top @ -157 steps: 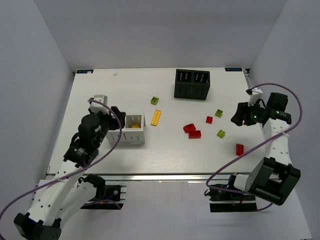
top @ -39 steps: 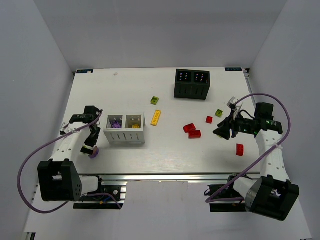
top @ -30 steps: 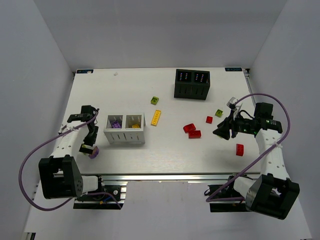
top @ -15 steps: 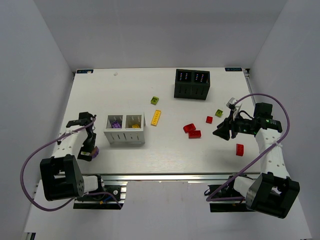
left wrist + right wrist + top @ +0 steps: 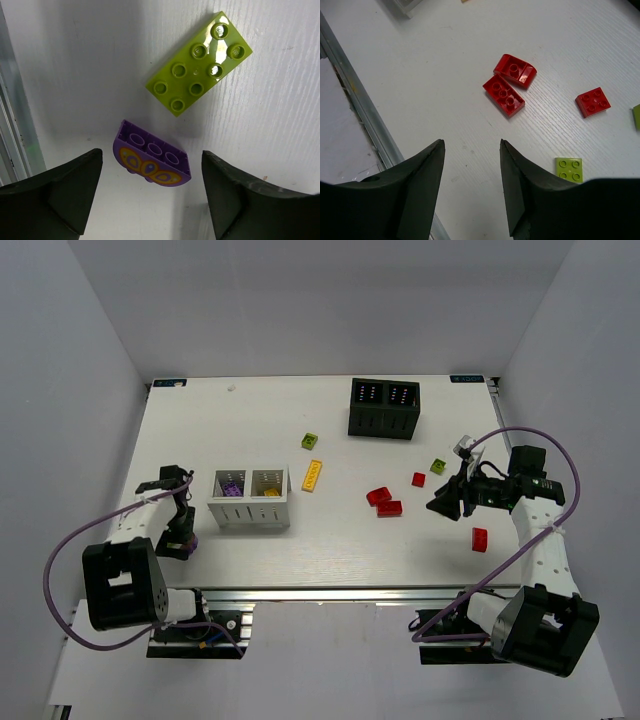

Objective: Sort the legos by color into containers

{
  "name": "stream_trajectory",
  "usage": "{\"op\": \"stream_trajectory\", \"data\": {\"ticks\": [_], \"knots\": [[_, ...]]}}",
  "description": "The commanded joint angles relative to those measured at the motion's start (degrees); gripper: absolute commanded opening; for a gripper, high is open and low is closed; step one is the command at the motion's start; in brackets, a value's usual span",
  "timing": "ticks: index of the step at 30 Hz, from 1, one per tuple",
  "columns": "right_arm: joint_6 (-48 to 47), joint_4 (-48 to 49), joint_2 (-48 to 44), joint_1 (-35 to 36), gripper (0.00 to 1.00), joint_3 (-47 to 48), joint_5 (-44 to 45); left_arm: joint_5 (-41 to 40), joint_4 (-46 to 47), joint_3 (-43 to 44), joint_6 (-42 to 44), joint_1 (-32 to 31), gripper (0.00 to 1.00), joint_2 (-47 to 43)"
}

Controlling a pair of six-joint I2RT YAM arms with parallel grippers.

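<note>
In the left wrist view my left gripper is open, and a purple brick with a yellow butterfly print lies on its side between the fingers, touching neither. A lime green brick lies just beyond it. From above, that gripper is left of the white box, which holds purple and yellow bricks. My right gripper is open and empty above bare table, short of two red bricks. Near it are a small red brick and a lime green one. The black box stands at the back.
A yellow brick and a lime green brick lie between the boxes. Another lime green brick and a red one lie by my right gripper. The table's metal front rail runs just beside the left gripper.
The left arm has left the white box and come down at the near left, over the purple brick. The right gripper has swung in toward the red bricks, then stayed still.
</note>
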Motion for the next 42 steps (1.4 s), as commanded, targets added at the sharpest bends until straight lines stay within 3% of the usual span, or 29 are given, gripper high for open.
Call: {"op": "stream_trajectory", "data": {"ticks": [1,10,14,20,24,30,36,40,42], "knots": [[-0.6,-0.5,0.0,-0.5,0.54,1.7,-0.2,-5.0,0.2,-0.3,-42.3,0.2,0.88,0.3],[-0.6,-0.7,-0.1,-0.6,0.54,1.6,-0.3,-4.7,2.1,-3.2,-42.0,0.2,0.67,-0.2],[-0.6,-0.6,-0.2,-0.7,0.54,1.5,-0.4,-3.7,3.3,-4.2,-41.5,0.2,0.47,0.3],[-0.6,-0.5,-0.6,-1.0,0.54,1.3,-0.4,-4.5,5.7,-3.8,-39.7,0.2,0.33,-1.3],[-0.6,-0.3,-0.8,-1.1,0.54,1.2,-0.7,-4.3,8.0,-0.9,-36.3,0.2,0.16,-3.2],[-0.5,-0.2,-1.2,-1.1,0.54,1.0,-1.0,-8.6,5.9,6.6,-26.8,0.2,0.06,-6.3],[-0.2,0.3,-1.8,-1.1,0.54,0.8,-1.3,-16.6,-2.4,12.6,-18.1,0.2,0.0,-7.3],[0.3,0.8,-2.2,-1.2,0.54,0.4,-1.7,-16.2,1.1,13.2,-11.8,0.2,0.0,-11.3],[0.5,1.2,-2.3,-1.1,0.54,0.2,-1.8,-14.2,7.9,13.4,-3.4,0.2,0.0,-13.7]]}}
